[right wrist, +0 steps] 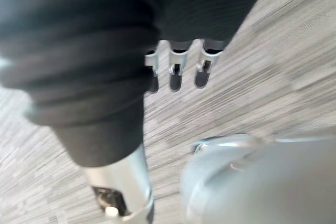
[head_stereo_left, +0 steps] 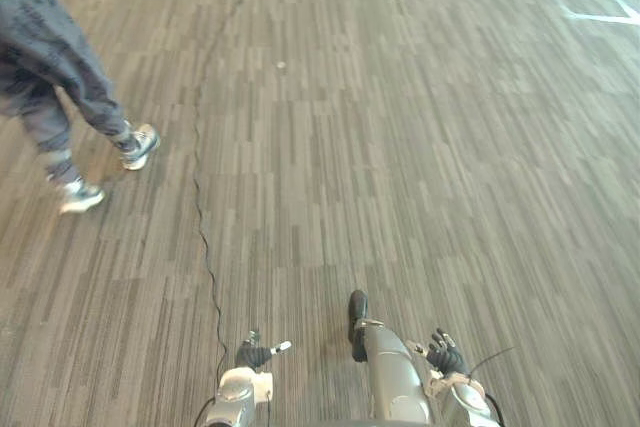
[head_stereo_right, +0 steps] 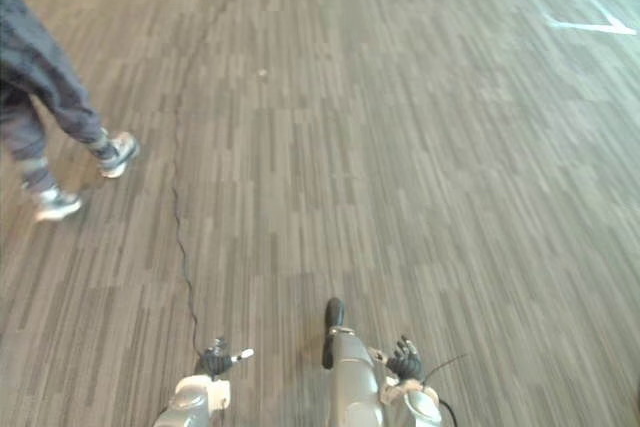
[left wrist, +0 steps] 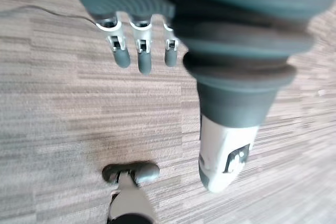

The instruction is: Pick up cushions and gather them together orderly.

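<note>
My left hand hangs low at the bottom of the head views, over bare grey striped carpet. In the left wrist view its fingers are straight and the thumb stands apart, with nothing held. My right hand hangs at the bottom right, also above the carpet. Its fingers are relaxed and straight in the right wrist view, and its thumb holds nothing.
A person in dark grey trousers and light sneakers walks at the upper left. White tape lines mark the floor at the far upper right. Carpet stretches ahead in the middle and to the right.
</note>
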Motion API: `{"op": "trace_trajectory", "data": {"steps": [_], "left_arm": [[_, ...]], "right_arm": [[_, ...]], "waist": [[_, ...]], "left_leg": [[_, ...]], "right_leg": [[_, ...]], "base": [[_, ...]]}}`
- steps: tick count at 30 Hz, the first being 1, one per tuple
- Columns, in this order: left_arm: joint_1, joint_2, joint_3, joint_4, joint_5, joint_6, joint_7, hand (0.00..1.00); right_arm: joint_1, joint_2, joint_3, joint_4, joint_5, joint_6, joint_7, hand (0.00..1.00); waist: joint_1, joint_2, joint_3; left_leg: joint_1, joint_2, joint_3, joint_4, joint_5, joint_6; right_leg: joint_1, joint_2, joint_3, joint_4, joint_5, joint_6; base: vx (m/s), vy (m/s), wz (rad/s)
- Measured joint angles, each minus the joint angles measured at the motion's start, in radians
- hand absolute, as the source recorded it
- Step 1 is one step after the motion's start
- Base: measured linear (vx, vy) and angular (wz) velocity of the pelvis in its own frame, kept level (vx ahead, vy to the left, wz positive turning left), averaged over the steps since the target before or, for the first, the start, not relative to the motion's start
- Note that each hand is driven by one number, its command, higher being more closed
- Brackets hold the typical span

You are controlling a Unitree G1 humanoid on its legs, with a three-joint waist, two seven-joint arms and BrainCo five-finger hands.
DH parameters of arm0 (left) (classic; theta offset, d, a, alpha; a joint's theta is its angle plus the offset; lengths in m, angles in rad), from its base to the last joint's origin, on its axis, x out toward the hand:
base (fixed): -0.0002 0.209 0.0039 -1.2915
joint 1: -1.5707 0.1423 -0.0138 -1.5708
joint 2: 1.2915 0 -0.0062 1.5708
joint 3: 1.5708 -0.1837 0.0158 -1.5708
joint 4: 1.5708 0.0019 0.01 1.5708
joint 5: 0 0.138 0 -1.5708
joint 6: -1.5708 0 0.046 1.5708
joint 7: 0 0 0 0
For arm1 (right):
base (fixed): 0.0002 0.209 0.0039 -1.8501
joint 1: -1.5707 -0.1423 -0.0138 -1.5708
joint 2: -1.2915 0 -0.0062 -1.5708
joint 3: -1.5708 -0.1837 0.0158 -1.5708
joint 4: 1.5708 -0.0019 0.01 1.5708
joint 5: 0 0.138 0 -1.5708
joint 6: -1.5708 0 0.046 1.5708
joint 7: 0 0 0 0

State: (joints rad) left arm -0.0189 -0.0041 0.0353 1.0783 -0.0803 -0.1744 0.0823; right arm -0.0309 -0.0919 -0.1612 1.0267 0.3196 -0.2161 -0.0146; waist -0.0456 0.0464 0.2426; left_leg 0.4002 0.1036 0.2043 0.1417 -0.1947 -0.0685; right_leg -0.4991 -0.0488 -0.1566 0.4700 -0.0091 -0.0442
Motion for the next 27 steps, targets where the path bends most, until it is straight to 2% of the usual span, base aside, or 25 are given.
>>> {"op": "trace_trajectory", "data": {"steps": [2, 3, 4, 5, 6, 7, 8, 10, 11, 12, 13, 14, 15, 16, 17, 18, 19, 20, 21, 23, 24, 25, 27], "left_arm": [[0.000, -0.014, 0.037, -0.010, 0.000, 0.007, -0.003, 0.00], [0.001, -0.028, 0.064, -0.022, 0.000, 0.007, -0.003, 0.00], [0.002, -0.036, 0.070, -0.031, 0.000, 0.007, -0.003, 0.00], [0.002, -0.039, 0.086, -0.053, -0.001, 0.006, -0.004, 0.00], [0.003, -0.039, 0.091, -0.073, -0.001, 0.005, -0.003, 0.00], [0.007, -0.041, 0.091, -0.099, -0.003, 0.002, -0.001, 0.00], [0.015, -0.041, 0.091, -0.119, -0.006, -0.006, -0.001, 0.00], [0.018, -0.040, 0.084, -0.134, -0.016, -0.019, 0.002, 0.00], [0.018, -0.040, 0.072, -0.133, -0.022, -0.023, 0.003, 0.00], [0.022, -0.038, 0.054, -0.133, -0.023, -0.027, 0.004, 0.00], [0.024, -0.038, 0.052, -0.133, -0.024, -0.029, 0.004, 0.00], [0.022, -0.026, 0.029, -0.126, -0.031, -0.032, 0.008, 0.00], [0.021, -0.007, 0.014, -0.122, -0.030, -0.034, 0.006, 0.00], [0.021, 0.001, 0.015, -0.116, -0.030, -0.034, 0.005, 0.00], [0.020, 0.024, 0.015, -0.103, -0.029, -0.032, 0.003, 0.00], [0.020, 0.041, 0.006, -0.097, -0.029, -0.032, 0.002, 0.00], [0.019, 0.058, -0.006, -0.091, -0.029, -0.031, 0.002, 0.00], [0.012, 0.072, -0.028, -0.079, -0.029, -0.029, 0.003, 0.00], [0.009, 0.078, -0.046, -0.057, -0.030, -0.015, 0.004, 0.00], [0.007, 0.077, -0.057, -0.045, -0.033, -0.013, 0.007, 0.00], [0.011, 0.078, -0.057, -0.044, -0.040, -0.013, 0.007, 0.00], [0.014, 0.081, -0.057, -0.043, -0.042, -0.013, 0.006, 0.00], [-0.005, 0.077, -0.061, -0.044, -0.040, -0.014, 0.003, 0.00]], "right_arm": [[0.015, 0.017, -0.014, -0.026, 0.005, 0.007, 0.005, 0.00], [0.024, 0.022, -0.007, -0.035, 0.007, 0.007, 0.010, 0.00], [0.031, 0.020, 0.004, -0.033, 0.011, 0.007, 0.009, 0.00], [0.038, 0.025, 0.016, -0.033, 0.016, 0.007, 0.010, 0.00], [0.047, 0.034, 0.023, -0.035, 0.016, 0.007, 0.010, 0.00], [0.058, 0.046, 0.030, -0.035, 0.016, 0.006, 0.009, 0.00], [0.057, 0.052, 0.042, -0.033, 0.016, 0.007, 0.009, 0.00], [0.052, 0.052, 0.047, -0.028, 0.014, 0.007, 0.010, 0.00], [0.047, 0.051, 0.047, -0.024, 0.013, 0.009, 0.009, 0.00], [0.049, 0.049, 0.048, -0.022, 0.009, 0.009, 0.008, 0.00], [0.051, 0.046, 0.049, -0.016, 0.005, 0.009, 0.006, 0.00], [0.052, 0.029, 0.056, 0.020, 0.001, 0.011, -0.001, 0.00], [0.068, 0.037, 0.055, 0.028, -0.002, 0.013, -0.004, 0.00], [0.072, 0.042, 0.054, 0.030, -0.003, 0.013, -0.004, 0.00], [0.085, 0.058, 0.049, 0.030, -0.003, 0.011, -0.003, 0.00], [0.088, 0.066, 0.056, 0.033, -0.003, 0.011, -0.002, 0.00], [0.082, 0.067, 0.069, 0.033, -0.004, 0.012, 0.000, 0.00], [0.073, 0.061, 0.082, 0.035, -0.004, 0.011, 0.003, 0.00], [0.068, 0.049, 0.094, 0.032, -0.004, 0.010, 0.005, 0.00], [0.070, 0.037, 0.096, 0.010, -0.005, 0.006, 0.007, 0.00], [0.069, 0.033, 0.096, 0.004, -0.005, 0.001, 0.013, 0.00], [0.069, 0.033, 0.096, -0.005, -0.006, -0.004, 0.016, 0.00], [0.068, 0.029, 0.095, -0.024, -0.005, -0.006, 0.016, 0.00]], "waist": [[-0.003, 0.006, 0.002], [0.000, 0.014, 0.005], [0.006, 0.015, 0.007], [0.021, 0.005, 0.014], [0.037, -0.011, 0.015], [0.056, -0.030, 0.009], [0.065, -0.037, 0.004], [0.087, -0.036, -0.004], [0.095, -0.032, -0.008], [0.098, -0.024, -0.011], [0.101, -0.014, -0.013], [0.106, 0.001, -0.025], [0.106, -0.026, -0.040], [0.105, -0.046, -0.049], [0.101, -0.097, -0.072], [0.102, -0.121, -0.074], [0.098, -0.138, -0.065], [0.088, -0.139, -0.055], [0.080, -0.121, -0.040], [0.079, -0.105, -0.027], [0.075, -0.094, -0.023], [0.059, -0.093, -0.022], [0.028, -0.088, -0.019]], "left_leg": [[-0.109, 0.050, -0.040, 0.287, 0.143, -0.086], [-0.214, 0.083, -0.075, 0.531, 0.248, -0.143], [-0.299, 0.122, -0.055, 0.726, 0.214, -0.154], [-0.357, 0.156, -0.003, 0.859, 0.159, -0.137], [-0.400, 0.167, 0.043, 0.906, 0.116, -0.106], [-0.470, 0.171, 0.100, 0.909, 0.063, -0.058], [-0.530, 0.174, 0.138, 0.868, 0.029, -0.033], [-0.611, 0.166, 0.189, 0.667, -0.007, -0.012], [-0.625, 0.117, 0.184, 0.410, 0.003, -0.017], [-0.627, 0.080, 0.151, 0.178, 0.051, -0.032], [-0.640, 0.073, 0.121, 0.076, 0.083, -0.056], [-0.699, 0.071, 0.027, 0.039, 0.145, -0.069], [-0.693, 0.032, 0.022, 0.078, 0.209, -0.047], [-0.687, 0.011, 0.020, 0.082, 0.218, -0.035], [-0.650, -0.028, 0.048, 0.082, 0.201, 0.003], [-0.617, -0.043, 0.084, 0.090, 0.165, 0.028], [-0.566, -0.051, 0.117, 0.090, 0.139, 0.044], [-0.510, -0.054, 0.129, 0.090, 0.110, 0.049], [-0.430, -0.052, 0.143, 0.075, 0.085, 0.053], [-0.270, -0.047, 0.180, -0.013, 0.068, 0.057], [-0.213, -0.040, 0.199, -0.055, 0.064, 0.052], [-0.178, -0.036, 0.215, -0.082, 0.062, 0.050], [-0.138, -0.032, 0.237, -0.124, 0.046, 0.032]], "right_leg": [[0.071, 0.018, -0.022, 0.007, -0.082, -0.013], [0.141, 0.037, -0.020, -0.026, -0.112, -0.020], [0.215, 0.058, -0.017, -0.055, -0.135, -0.029], [0.300, 0.070, -0.007, -0.086, -0.159, -0.039], [0.363, 0.070, 0.004, -0.113, -0.176, -0.046], [0.440, 0.066, 0.025, -0.166, -0.198, -0.053], [0.496, 0.064, 0.042, -0.211, -0.201, -0.050], [0.569, 0.054, 0.078, -0.277, -0.197, -0.018], [0.615, 0.031, 0.096, -0.317, -0.202, 0.004], [0.659, 0.016, 0.117, -0.357, -0.205, 0.020], [0.687, 0.012, 0.129, -0.390, -0.204, 0.033], [0.760, 0.005, 0.141, -0.443, -0.243, 0.080], [0.777, -0.033, 0.162, -0.406, -0.283, 0.090], [0.764, -0.051, 0.172, -0.362, -0.293, 0.098], [0.650, -0.107, 0.204, -0.096, -0.311, 0.132], [0.547, -0.128, 0.234, 0.122, -0.268, 0.185], [0.467, -0.145, 0.258, 0.307, -0.176, 0.251], [0.417, -0.156, 0.248, 0.439, -0.154, 0.271], [0.380, -0.168, 0.193, 0.529, -0.173, 0.228], [0.313, -0.166, 0.098, 0.556, -0.239, 0.140], [0.280, -0.145, 0.049, 0.510, -0.267, 0.114], [0.235, -0.124, 0.000, 0.417, -0.280, 0.101], [0.156, -0.116, -0.102, 0.202, -0.257, 0.069]], "base": [[0.66, -0.300, 0.03], [0.65, -0.195, -0.04], [0.62, -0.149, -0.14], [0.58, -0.099, -0.24], [0.52, -0.082, -0.29], [0.58, -0.078, -0.35], [0.45, -0.041, -0.49], [0.46, 0.046, -0.59], [0.62, 0.128, -0.61], [0.54, 0.145, -0.57], [0.79, 0.364, -0.67], [0.82, 0.464, -0.62], [0.83, 0.473, -0.53], [0.64, 0.307, -0.44], [0.64, 0.263, -0.49], [0.63, 0.266, -0.67], [0.60, 0.256, -0.62], [0.58, 0.227, -0.61], [0.55, 0.212, -0.65], [0.50, 0.181, -0.75], [0.58, 0.158, -0.57], [0.56, 0.092, -0.24], [0.47, 0.017, 0.03]]}}
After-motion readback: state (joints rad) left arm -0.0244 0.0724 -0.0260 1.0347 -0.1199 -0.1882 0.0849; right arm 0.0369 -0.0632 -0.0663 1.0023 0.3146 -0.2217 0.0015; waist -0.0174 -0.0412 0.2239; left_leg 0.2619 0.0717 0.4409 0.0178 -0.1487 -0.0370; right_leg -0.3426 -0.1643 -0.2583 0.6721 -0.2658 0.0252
